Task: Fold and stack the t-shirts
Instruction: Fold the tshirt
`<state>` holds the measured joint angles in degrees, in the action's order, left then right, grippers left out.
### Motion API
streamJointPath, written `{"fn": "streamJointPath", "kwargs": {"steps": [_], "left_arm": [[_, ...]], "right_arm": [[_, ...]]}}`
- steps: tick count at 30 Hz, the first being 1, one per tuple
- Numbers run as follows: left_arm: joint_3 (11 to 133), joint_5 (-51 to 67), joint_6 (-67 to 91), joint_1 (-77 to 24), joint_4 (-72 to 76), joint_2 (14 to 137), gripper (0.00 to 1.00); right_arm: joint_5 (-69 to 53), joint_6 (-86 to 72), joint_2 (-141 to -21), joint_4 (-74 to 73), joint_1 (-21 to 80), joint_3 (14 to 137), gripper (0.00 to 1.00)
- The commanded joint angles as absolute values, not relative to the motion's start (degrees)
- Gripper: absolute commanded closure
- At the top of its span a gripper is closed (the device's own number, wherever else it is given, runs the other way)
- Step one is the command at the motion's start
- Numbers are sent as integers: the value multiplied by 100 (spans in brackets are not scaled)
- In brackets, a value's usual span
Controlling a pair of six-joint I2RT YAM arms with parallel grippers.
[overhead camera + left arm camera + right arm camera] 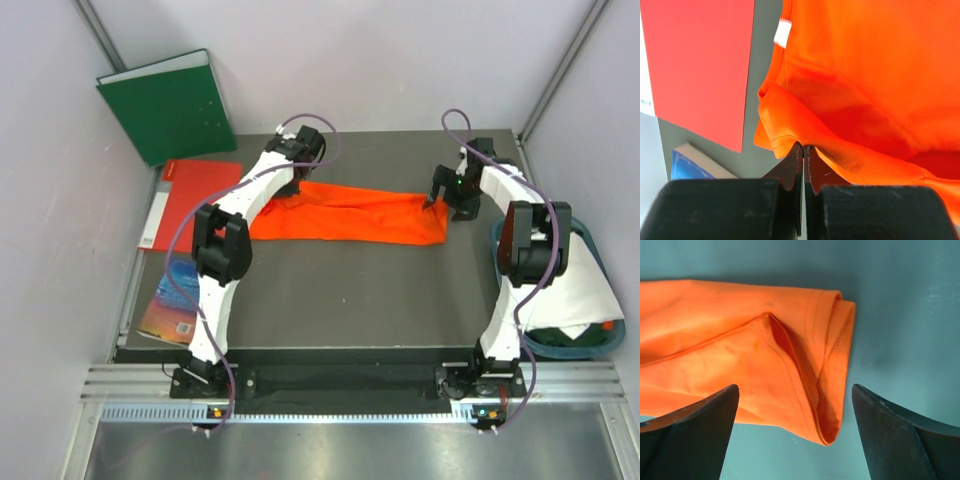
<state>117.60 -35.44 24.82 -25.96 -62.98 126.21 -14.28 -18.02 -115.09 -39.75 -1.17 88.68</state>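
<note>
Left end effector [803,148] pressed together, pinching the left edge of the orange t-shirt [350,213]. Right end effector [795,390] spread above its right end, gripping nothing. Shirt lies as a long strip across the far tabletop [350,300]. White t-shirt [580,285] sits in the basket [600,342] at right.

Dark table [350,295]: orange t-shirt [350,215], red folder [195,190], blue book [165,310]

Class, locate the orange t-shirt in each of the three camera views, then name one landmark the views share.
Top external: the orange t-shirt lies as a long band across the far middle.
Left wrist: it fills the upper right, its edge pinched by the shut left gripper.
Right wrist: left and centre, the open right gripper framing its hemmed end.
Shared landmark: the dark table top.
</note>
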Motion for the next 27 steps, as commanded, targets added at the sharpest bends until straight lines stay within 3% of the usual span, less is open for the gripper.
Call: {"fn": "streamJointPath", "kwargs": {"steps": [1,7,8,10,11,14,18,27], "left_arm": [[12470,-3938,2197,-2523,-6064,13024,99],[13253,-3744,2039,-2312,-5942,13658,99],[13324,-3735,2022,-2251,-5924,13763,93],[13534,-3674,2074,-2154,-5976,13816,74],[13570,-3656,2109,-2075,-6046,13790,38],[13246,-3787,2259,-2021,-5846,13380,1],[12150,-3438,2136,-2021,-5161,12509,1],[11261,-2207,2504,-2048,-5361,11725,1]], "right_arm": [[-1178,-1670,-10872,-3779,-62,8614,4],[-1415,-1486,-10539,-3648,-44,8280,0],[-1415,-1433,-10390,-3613,-44,8253,0],[-1354,-1223,-10223,-3569,236,8183,0],[-1162,-1178,-10030,-3507,290,8157,0],[-635,-967,-9827,-3472,518,8217,0],[-405,-774,-10089,-3604,633,8525,0],[799,-343,-11283,-3551,958,9333,1]]}}
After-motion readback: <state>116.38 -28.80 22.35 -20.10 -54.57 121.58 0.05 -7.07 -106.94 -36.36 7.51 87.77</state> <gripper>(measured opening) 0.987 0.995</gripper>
